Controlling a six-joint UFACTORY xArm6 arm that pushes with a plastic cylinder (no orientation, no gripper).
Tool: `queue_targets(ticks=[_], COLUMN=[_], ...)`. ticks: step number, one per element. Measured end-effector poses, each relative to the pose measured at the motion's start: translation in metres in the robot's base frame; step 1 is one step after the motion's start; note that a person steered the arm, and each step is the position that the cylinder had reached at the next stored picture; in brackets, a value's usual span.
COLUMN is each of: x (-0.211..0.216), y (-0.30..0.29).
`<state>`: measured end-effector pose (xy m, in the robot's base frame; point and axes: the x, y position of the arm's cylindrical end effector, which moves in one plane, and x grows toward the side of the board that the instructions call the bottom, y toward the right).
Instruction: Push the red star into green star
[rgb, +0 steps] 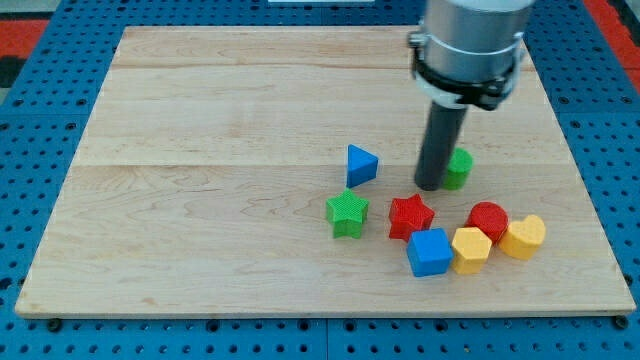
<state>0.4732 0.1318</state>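
The red star (410, 216) lies on the wooden board, right of the board's middle. The green star (347, 212) lies just to its left, with a small gap between them. My tip (432, 186) stands just above and slightly right of the red star, close to its upper edge. The rod hides part of a green block (460, 167) behind it.
A blue triangle (361, 164) lies above the green star. A blue cube (430, 251), a yellow hexagon (470, 249), a red cylinder (488, 219) and a yellow heart-like block (524, 236) cluster right of and below the red star. The board's edge (320, 316) runs along the view's bottom.
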Motion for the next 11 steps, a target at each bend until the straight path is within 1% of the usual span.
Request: queue_targets(ticks=[1,2,3,4,5,6,8,9,11], x=[0.0,0.033,0.067,0.095,0.087,0.07,0.045,0.045,0.045], y=[0.079,0.139,0.146,0.12,0.058,0.027,-0.019,-0.051,-0.097])
